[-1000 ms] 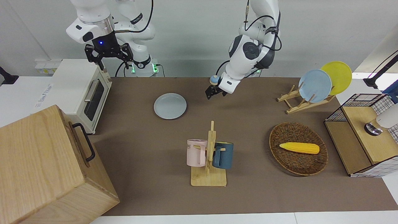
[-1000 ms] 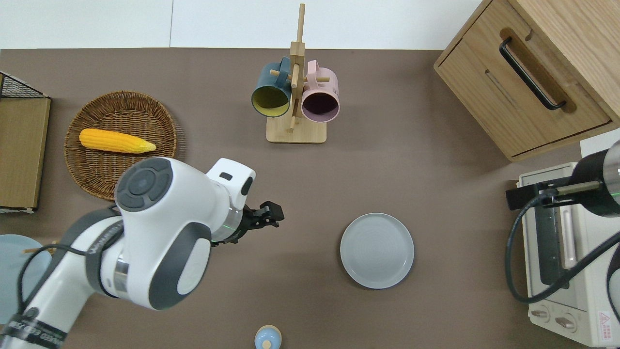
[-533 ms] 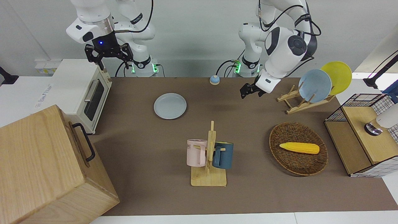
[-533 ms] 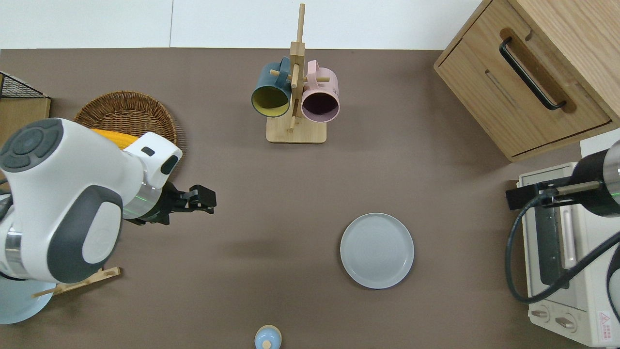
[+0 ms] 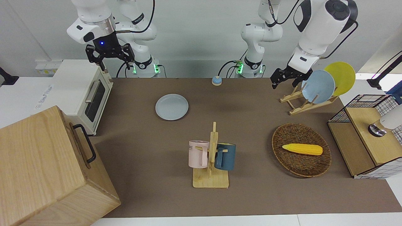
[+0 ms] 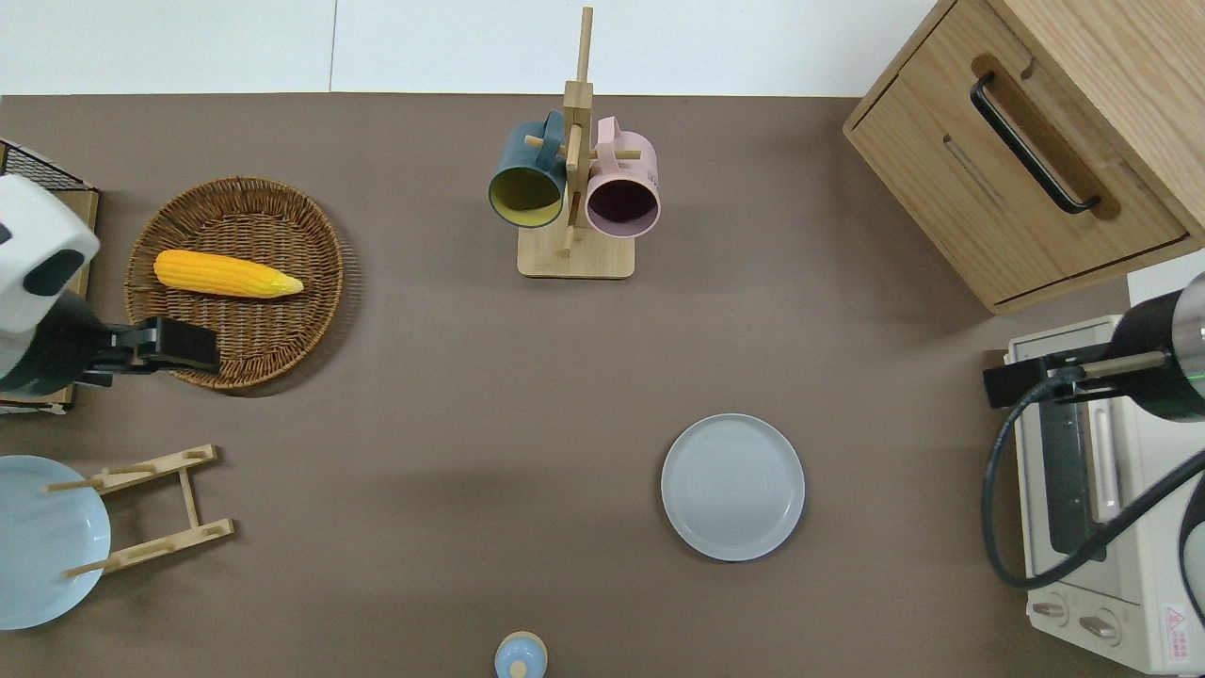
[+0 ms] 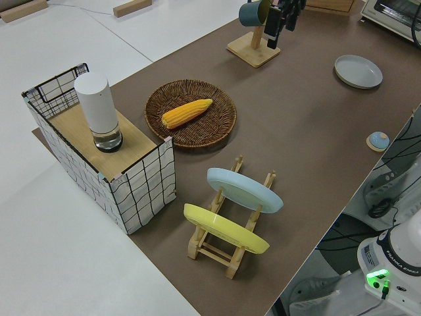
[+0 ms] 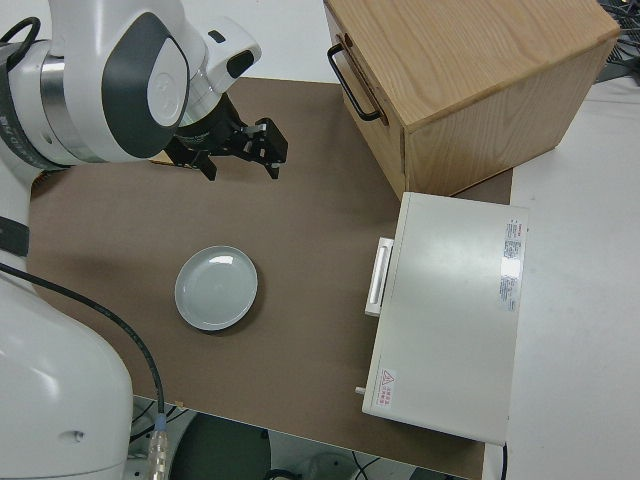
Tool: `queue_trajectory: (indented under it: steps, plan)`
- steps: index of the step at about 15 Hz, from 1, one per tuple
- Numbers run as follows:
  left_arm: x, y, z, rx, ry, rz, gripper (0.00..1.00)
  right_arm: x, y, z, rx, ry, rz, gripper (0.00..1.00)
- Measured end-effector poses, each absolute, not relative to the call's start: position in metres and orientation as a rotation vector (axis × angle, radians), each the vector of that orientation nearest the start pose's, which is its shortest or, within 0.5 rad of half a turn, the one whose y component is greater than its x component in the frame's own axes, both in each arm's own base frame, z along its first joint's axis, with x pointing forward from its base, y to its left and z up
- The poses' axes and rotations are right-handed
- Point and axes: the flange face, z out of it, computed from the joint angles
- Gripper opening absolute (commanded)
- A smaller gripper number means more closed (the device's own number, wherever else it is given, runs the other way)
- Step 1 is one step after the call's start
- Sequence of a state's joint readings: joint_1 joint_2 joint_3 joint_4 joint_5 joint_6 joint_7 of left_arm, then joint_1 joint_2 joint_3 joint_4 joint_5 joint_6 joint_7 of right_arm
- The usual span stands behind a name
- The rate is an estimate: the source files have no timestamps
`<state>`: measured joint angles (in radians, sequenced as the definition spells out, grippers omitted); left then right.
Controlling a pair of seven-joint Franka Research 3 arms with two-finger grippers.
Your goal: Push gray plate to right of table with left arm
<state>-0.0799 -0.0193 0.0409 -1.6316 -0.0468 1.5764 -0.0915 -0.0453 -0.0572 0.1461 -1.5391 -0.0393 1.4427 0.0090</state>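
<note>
Gray plate [image 6: 732, 487] is lying flat on the bench [image 6: 452, 377] toward the right arm's end, near the toaster oven [image 6: 1097, 499], while the left claw [image 6: 174, 345] is hanging over the wicker basket's [image 6: 282, 311] rim, well apart from it (the right arm is parked). Any push calls for crossing the bench's middle first. The claw is released, not clenched; the overhead view is placing it over the basket, which the front view is not showing.

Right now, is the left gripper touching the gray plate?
No: the left gripper hangs over the wicker basket's edge, well apart from the gray plate.
</note>
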Motion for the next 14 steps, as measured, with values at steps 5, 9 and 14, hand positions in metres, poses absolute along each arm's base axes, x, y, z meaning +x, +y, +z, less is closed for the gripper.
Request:
queue_trajectory:
  steps: [5,9,14]
  plan:
    - [0.544,0.012,0.618,-3.161,-0.059,0.071,1.00,0.521,0.051,0.659,-3.188,-0.139,0.059,0.996]
    - [0.544,0.012,0.627,-3.143,-0.053,0.044,1.00,0.521,0.051,0.659,-3.188,-0.139,0.059,0.996]
    - [0.545,0.008,0.629,-3.141,-0.042,0.040,1.00,0.521,0.051,0.659,-3.188,-0.139,0.059,0.996]
